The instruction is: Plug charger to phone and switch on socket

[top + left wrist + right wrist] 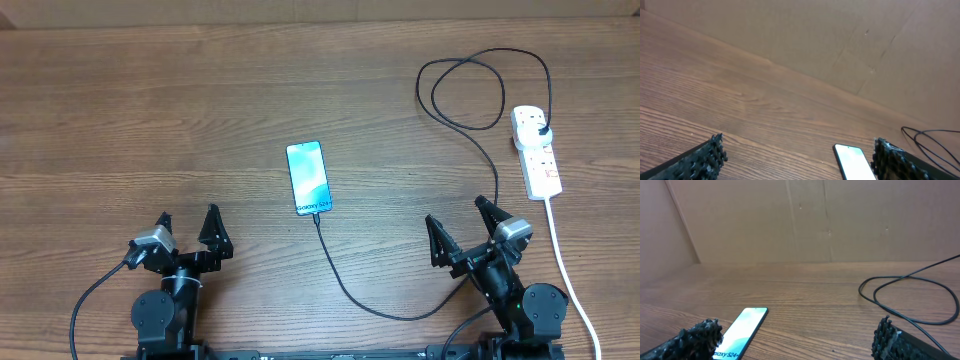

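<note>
The left hand [187, 217] and right hand [456, 212] are wide open. The charger [339, 273] runs from the phone [308, 178] to the socket [538, 152].

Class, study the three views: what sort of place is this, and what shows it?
Probably a robot test bench, not a home: wooden table, plain brown board walls, and the left gripper and right gripper facing a phone, charger and socket.

The phone [308, 178] lies mid-table [150, 120], the socket [537, 150] far right.
</note>
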